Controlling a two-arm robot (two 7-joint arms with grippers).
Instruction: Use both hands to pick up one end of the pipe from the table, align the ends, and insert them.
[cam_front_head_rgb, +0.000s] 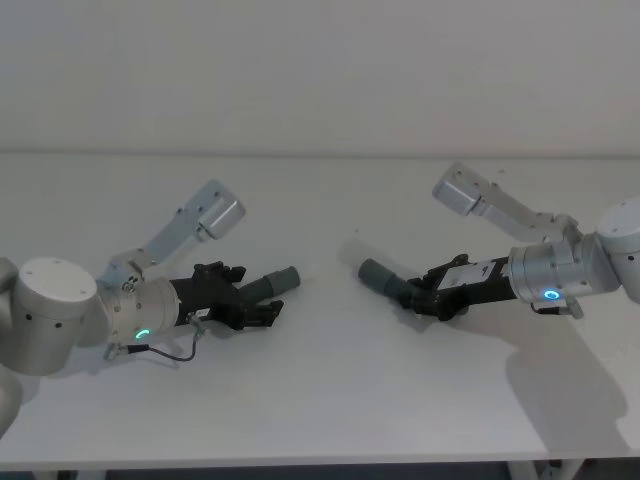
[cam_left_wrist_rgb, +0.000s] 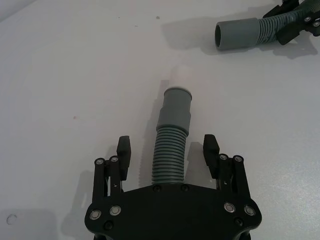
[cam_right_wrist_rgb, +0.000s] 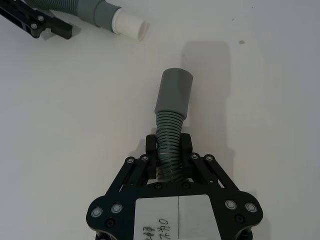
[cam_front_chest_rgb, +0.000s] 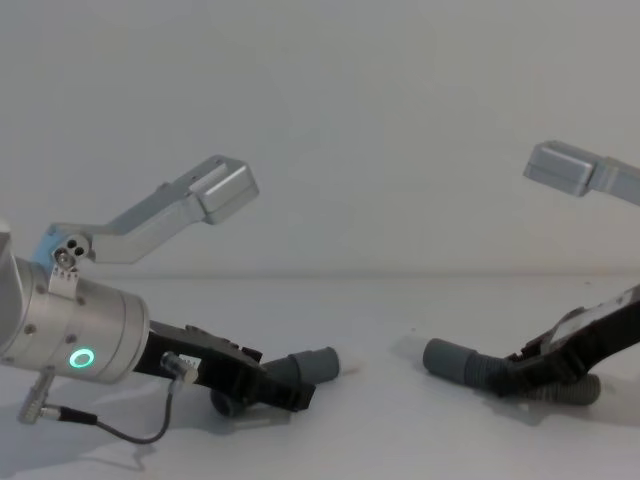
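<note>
R gripper (cam_right_wrist_rgb: 169, 144): fingers clamped on R hose (cam_right_wrist_rgb: 168, 131). L gripper (cam_left_wrist_rgb: 167, 146): fingers spread either side of L hose (cam_left_wrist_rgb: 171, 135), not gripping yet. Both hoses sit low at mid tabletop (cam_front_head_rgb: 320, 400). L cuff (cam_front_head_rgb: 288, 279) and R cuff (cam_front_head_rgb: 375, 272) face each other, well apart. Lift, align, insert left to do. L wrist view gives the finger-to-hose gap; head view can't settle it.

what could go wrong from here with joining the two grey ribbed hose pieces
1. The left black two-fingered tool stands open around its dark grey ribbed hose piece, fingers apart from it; lifting now would likely leave it on the white table.
2. The right black tool is shut on the flexible ribs of the other hose piece, behind its smooth grey cuff; the cuff may droop and miss.
</note>
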